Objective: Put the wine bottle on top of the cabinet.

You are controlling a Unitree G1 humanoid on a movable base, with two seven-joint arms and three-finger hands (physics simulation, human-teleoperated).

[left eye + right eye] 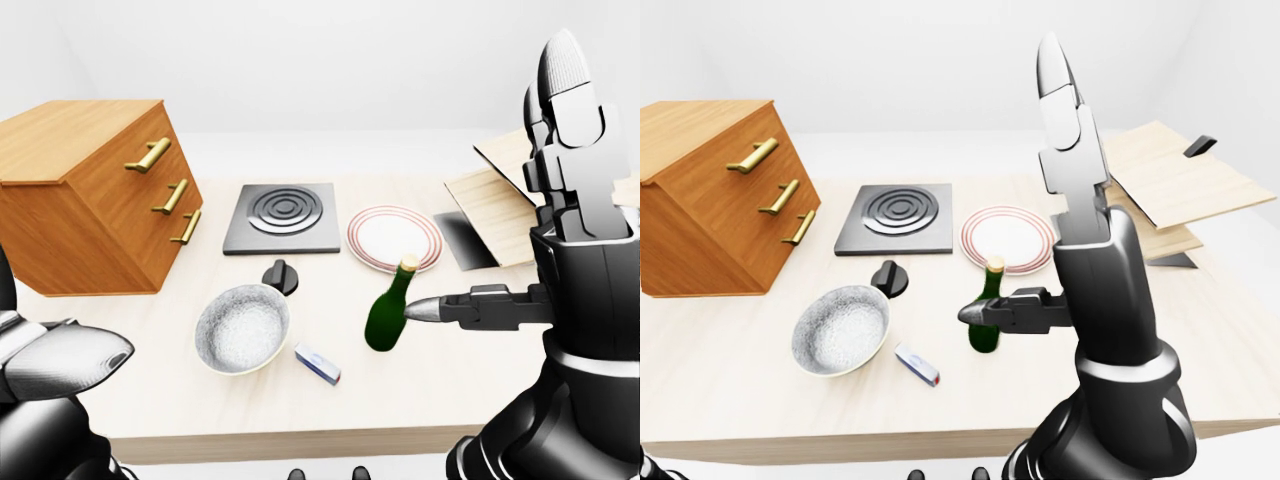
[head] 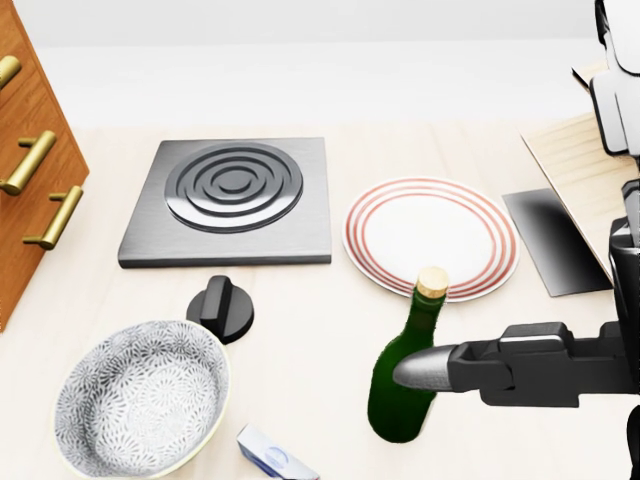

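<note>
On my feed: dark green wine bottle with tan cork, white plate ringed red, grey speckled bowl. I log an orange-brown cabinet with brass handles, dark grey hob with concentric rings.

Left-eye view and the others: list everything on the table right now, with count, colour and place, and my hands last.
wine bottle: 1, dark green with a cork, centre of the left-eye view, upright.
cabinet: 1, brown wood with three brass handles, left.
hob: 1, dark grey square with rings, above centre.
plate: 1, white with red rings, right of the hob.
knob: 1, black, below the hob.
bowl: 1, patterned grey-white, left of the bottle.
small box: 1, white and blue, below the bowl's right side.
boards: light wood, stacked, right.
table: 1, pale wood.
left hand: lower left, open.
right hand: right, open, thumb beside the bottle.
</note>
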